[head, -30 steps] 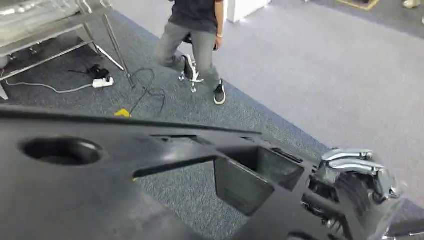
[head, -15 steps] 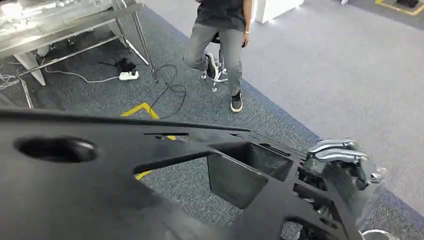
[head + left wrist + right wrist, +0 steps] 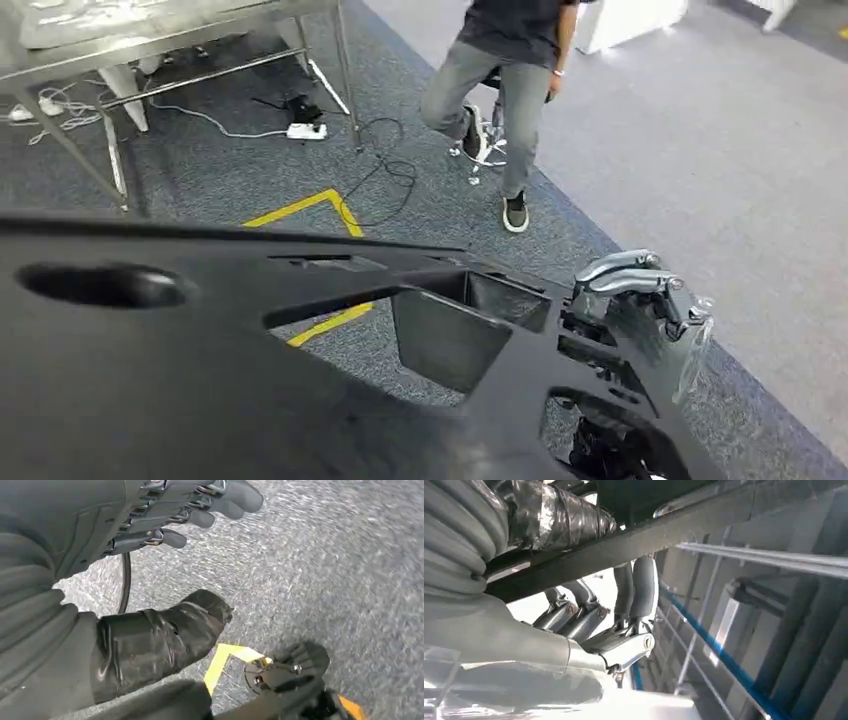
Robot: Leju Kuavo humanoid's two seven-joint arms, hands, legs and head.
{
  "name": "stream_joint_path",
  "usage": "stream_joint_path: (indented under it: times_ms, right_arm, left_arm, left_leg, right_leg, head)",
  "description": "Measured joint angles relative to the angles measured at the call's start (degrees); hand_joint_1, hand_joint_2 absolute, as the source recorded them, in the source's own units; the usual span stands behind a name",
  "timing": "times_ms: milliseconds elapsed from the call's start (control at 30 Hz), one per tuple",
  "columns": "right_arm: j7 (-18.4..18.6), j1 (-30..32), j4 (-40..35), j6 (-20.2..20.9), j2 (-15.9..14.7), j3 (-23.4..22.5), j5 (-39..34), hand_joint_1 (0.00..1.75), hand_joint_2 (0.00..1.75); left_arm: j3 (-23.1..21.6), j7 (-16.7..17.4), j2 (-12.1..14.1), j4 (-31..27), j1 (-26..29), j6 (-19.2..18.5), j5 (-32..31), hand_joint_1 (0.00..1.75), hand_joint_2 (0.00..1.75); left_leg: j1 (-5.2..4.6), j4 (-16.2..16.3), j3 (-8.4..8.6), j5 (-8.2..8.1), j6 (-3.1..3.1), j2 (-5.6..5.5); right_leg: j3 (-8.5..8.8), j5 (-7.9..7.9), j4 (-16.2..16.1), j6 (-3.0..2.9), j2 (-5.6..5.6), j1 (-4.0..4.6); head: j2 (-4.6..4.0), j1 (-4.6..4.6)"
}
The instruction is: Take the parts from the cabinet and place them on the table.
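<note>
A large black panel (image 3: 200, 380) is carried across the lower half of the head view. Its right end is clasped by the right hand (image 3: 640, 300), whose fingers (image 3: 625, 268) are hooked over the panel's edge; in the right wrist view the same fingers (image 3: 636, 587) are seen curled around a dark rim of the panel (image 3: 634, 545). The left hand (image 3: 150, 520) is seen from its wrist with fingers (image 3: 225, 502) extended and a dark surface lying just beside them; whether the panel is actually gripped there cannot be told from this blurred view. Over the last second the whole scene has been swept sideways: the desk (image 3: 180, 45), earlier cut off at the far left, is now shown more fully beyond the panel, and the person (image 3: 500, 90), the power strip (image 3: 305, 130) and the yellow floor tape (image 3: 310, 205) have all shifted with it. This is judged to be a turn of the robot rather than any movement of the things, with the panel held unchanged against the hands. The carry toward the desk appears under way, and the placing is not yet done.
</note>
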Motion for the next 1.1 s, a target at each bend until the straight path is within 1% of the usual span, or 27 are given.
stream_joint_path:
  times_ms: [67,100,133,200,233,267,300,333,367,400,433,467,500,533,600,633,667,700,733,767,800,833,967,1000,1033,1067,1100]
  right_arm:
    - [-0.5,0.1,0.4,1.0,0.0,0.0,-2.1,1.75,1.75]
    - [-0.9,0.1,0.7,1.6,0.0,0.0,-3.4,1.75,1.75]
    - [-1.2,0.1,0.9,2.1,0.0,0.0,-4.6,1.75,1.75]
    - [-1.4,0.1,1.2,2.4,0.0,0.0,-5.5,1.75,1.75]
    - [-1.5,0.1,1.3,2.6,0.0,-0.1,-5.8,1.75,1.75]
    - [-1.6,0.1,1.4,2.7,0.0,-0.2,-5.8,1.75,1.75]
    - [-1.6,0.2,1.6,2.7,0.0,-0.3,-5.9,1.75,1.75]
    - [-1.7,0.2,1.6,2.8,0.0,-0.4,-6.0,1.75,1.75]
    - [-1.8,0.2,1.6,2.8,0.0,-0.5,-6.0,1.75,1.75]
    - [-1.8,0.2,1.6,3.0,0.0,-0.5,-6.0,1.75,1.75]
    - [-1.8,0.2,1.6,3.0,0.0,-0.5,-6.0,1.75,1.75]
    - [-1.9,0.2,1.6,3.0,0.1,-0.6,-5.9,1.75,1.75]
    - [-1.9,0.2,1.6,3.0,0.2,-0.7,-5.9,1.75,1.75]
    - [-2.0,0.2,1.7,3.0,0.2,-0.9,-5.8,1.75,1.75]
    - [-2.0,0.3,1.7,3.0,0.2,-1.4,-5.8,1.75,1.75]
    - [-2.0,0.3,1.7,3.0,0.2,-1.4,-5.8,1.75,1.75]
    - [-2.0,0.3,1.7,2.9,0.2,-1.5,-5.8,1.75,1.75]
    - [-2.0,0.3,1.7,2.9,0.2,-1.5,-5.8,1.75,1.75]
    - [-2.0,0.3,1.7,2.9,0.2,-1.6,-5.8,1.75,1.75]
    - [-2.1,0.3,1.7,2.8,0.3,-1.7,-5.7,1.75,1.75]
    - [-2.1,0.3,1.7,2.8,0.3,-1.9,-5.7,1.75,1.75]
    - [-2.1,0.2,1.6,2.7,0.3,-2.0,-5.7,1.75,1.75]
    - [-2.2,0.3,1.7,2.1,0.3,-2.2,-5.6,1.75,1.75]
    - [-2.2,0.2,1.7,2.0,0.3,-2.4,-5.6,1.75,1.75]
    - [-2.4,0.3,1.7,1.9,0.3,-2.4,-5.6,1.75,1.75]
    - [-2.5,0.4,1.7,1.9,0.3,-2.5,-5.6,1.75,1.75]
    - [-2.6,0.5,1.8,1.9,0.3,-2.6,-5.6,1.75,1.75]
  left_arm:
    - [0.2,0.2,0.0,0.0,-0.2,-0.1,0.4,0.00,1.75]
    - [0.2,0.1,0.0,0.0,-0.1,-0.2,0.4,0.00,1.75]
    - [0.3,0.0,0.0,0.0,0.0,-0.4,0.5,0.00,1.75]
    - [0.3,-0.2,0.0,0.0,0.3,-0.7,0.4,0.00,1.75]
    - [0.3,-0.4,0.0,0.0,0.3,-0.7,0.4,0.00,1.75]
    - [0.3,-0.4,0.0,0.0,0.4,-0.8,0.4,0.00,1.75]
    - [0.3,-0.4,0.1,0.0,0.2,-0.9,0.3,0.00,1.75]
    - [0.3,-0.4,0.2,0.0,0.1,-0.9,0.3,0.00,1.75]
    - [0.3,-0.4,0.2,0.0,0.2,-0.9,0.2,0.00,1.75]
    - [0.3,-0.4,0.2,0.0,0.3,-0.9,0.0,0.00,1.75]
    - [0.3,-0.4,0.4,0.0,0.4,-0.9,-0.3,0.00,1.75]
    - [0.3,-0.3,0.5,0.0,0.4,-0.9,-0.6,0.00,1.75]
    - [0.3,-0.3,0.5,0.0,0.4,-0.9,-1.0,0.00,1.75]
    - [0.3,-0.3,0.5,0.0,0.2,-1.0,-1.3,0.00,1.75]
    - [0.3,-0.2,0.4,0.0,-0.2,-0.9,-1.9,0.00,1.75]
    - [0.3,-0.2,0.4,0.0,-0.3,-0.9,-2.1,0.00,1.75]
    - [0.3,-0.5,0.4,0.0,-0.5,-0.8,-2.4,0.00,1.75]
    - [0.3,-0.7,0.4,0.0,-0.6,-0.7,-2.6,0.00,1.75]
    - [0.3,-0.8,0.5,0.0,-0.8,-0.7,-2.7,0.00,1.75]
    - [0.3,-0.9,0.5,0.0,-0.9,-0.6,-2.7,0.00,1.75]
    - [0.3,-0.9,0.5,0.0,-1.2,-0.6,-2.7,0.00,1.75]
    - [0.3,-0.9,0.5,0.0,-1.5,-0.6,-2.7,0.00,1.75]
    - [0.3,-0.6,0.5,0.0,-1.4,-0.7,-2.9,0.00,1.75]
    - [0.3,-0.5,0.4,0.0,-1.2,-0.7,-2.9,0.00,1.75]
    - [0.3,-0.3,0.4,0.0,-1.3,-0.7,-2.9,0.00,1.75]
    - [0.3,-0.2,0.4,0.0,-1.5,-0.7,-3.0,0.00,1.75]
    - [0.3,-0.1,0.3,0.0,-1.6,-0.7,-3.2,0.00,1.75]
  left_leg:
    - [0.00,0.0,0.02,-0.18,0.30,-1.53]
    - [-0.01,0.1,0.03,-0.24,0.37,-2.32]
    - [0.00,0.2,0.09,-0.33,0.30,-3.27]
    - [0.13,0.6,0.33,-0.65,0.03,-5.13]
    - [0.19,1.0,0.35,-0.91,-0.20,-5.88]
    - [0.43,1.6,0.21,-1.31,-0.62,-6.77]
    - [0.14,2.1,-0.34,-1.52,-1.04,-7.52]
    - [0.30,2.1,-0.71,-1.38,-1.34,-8.07]
    - [0.59,2.0,-0.85,-1.25,-1.72,-8.28]
    - [0.74,1.6,-0.87,-1.06,-2.12,-9.23]
    - [0.68,1.6,-1.19,-1.04,-2.49,-9.89]
    - [0.57,2.2,-1.12,-1.29,-2.59,-7.67]
    - [0.08,4.5,-2.10,-2.52,-2.78,-4.20]
    - [0.11,8.5,-4.21,-4.47,-2.98,-2.11]
    - [0.30,16.8,-8.85,-7.63,-3.10,-0.65]
    - [0.30,18.9,-10.14,-7.94,-3.06,-0.52]
    - [0.29,18.4,-10.10,-6.94,-2.97,-0.44]
    - [0.28,15.2,-8.49,-4.67,-2.76,-0.34]
    - [0.18,10.0,-5.63,-1.87,-2.40,0.20]
    - [-0.02,5.3,-3.02,0.17,-1.94,1.68]
    - [-0.63,2.6,-1.65,-0.59,-1.67,4.70]
    - [-1.14,2.1,-1.42,-0.69,-1.34,4.49]
    - [-0.72,1.6,-1.35,-0.63,-0.29,1.49]
    - [-0.38,1.0,-0.80,-0.45,-0.03,0.86]
    - [-0.33,0.9,-0.51,-0.47,0.05,0.04]
    - [-0.33,0.9,-0.49,-0.48,0.19,-0.52]
    - [-0.38,0.9,-0.46,-0.56,0.35,-1.24]
  right_leg:
    - [-5.25,-3.54,9.2,0.18,1.20,-0.07]
    - [-7.23,-3.98,12.1,0.32,1.34,-0.06]
    - [-8.03,-2.86,12.4,0.43,1.41,-0.09]
    - [-6.00,2.35,6.2,0.51,1.65,-0.39]
    - [-4.39,4.87,2.1,0.56,2.45,-0.59]
    - [-2.65,5.93,-1.9,0.55,5.06,-0.91]
    - [-2.24,4.85,-3.0,0.59,7.17,-0.93]
    - [-2.39,4.86,-2.7,0.42,6.87,-1.05]
    - [-2.17,4.89,-2.9,0.20,6.33,-0.74]
    - [-1.98,4.80,-2.8,-0.22,5.77,-0.40]
    - [-1.71,5.02,-3.2,-0.72,5.02,-0.98]
    - [-1.36,5.14,-3.5,-1.05,4.24,-1.08]
    - [-1.08,5.00,-3.7,-1.38,3.41,-1.04]
    - [-0.94,4.84,-3.7,-1.62,2.52,-0.86]
    - [-0.85,4.59,-3.7,-1.91,0.62,-0.51]
    - [-0.83,4.48,-3.7,-1.92,-0.20,-0.41]
    - [-0.70,4.34,-3.7,-1.87,-1.03,-0.34]
    - [-0.44,4.13,-3.7,-1.82,-1.84,-0.28]
    - [-0.02,3.84,-3.7,-1.74,-2.61,-0.22]
    - [0.41,3.58,-3.7,-1.56,-3.20,-0.16]
    - [0.69,3.32,-3.7,-1.32,-3.72,0.06]
    - [0.64,3.06,-3.6,-0.93,-4.22,0.48]
    - [1.99,2.61,-4.7,0.26,-6.64,0.70]
    - [1.88,1.97,-3.9,0.59,-4.82,0.24]
    - [0.59,0.41,-1.0,0.65,-1.70,0.21]
    - [-1.66,-1.43,3.2,0.60,-0.20,0.19]
    - [-4.30,-3.07,7.6,0.58,0.57,0.23]
  head:
    - [0.02,0.00]
    - [0.02,-0.13]
    - [0.02,-0.68]
    - [0.02,-1.18]
    - [0.04,-1.42]
    - [0.07,-1.55]
    - [0.09,-1.73]
    - [0.11,-2.21]
    - [0.13,-2.38]
    - [0.13,-2.54]
    - [0.13,-2.60]
    - [0.13,-2.71]
    - [0.15,-3.13]
    - [0.15,-3.54]
    - [0.15,-3.69]
    - [0.15,-3.69]
    - [0.15,-3.78]
    - [0.15,-3.80]
    - [0.15,-3.87]
    - [0.15,-4.00]
    - [0.15,-4.07]
    - [0.15,-4.33]
    - [0.15,-4.61]
    - [0.17,-4.58]
    - [0.18,-4.53]
    - [0.17,-4.96]
    - [0.17,-4.96]
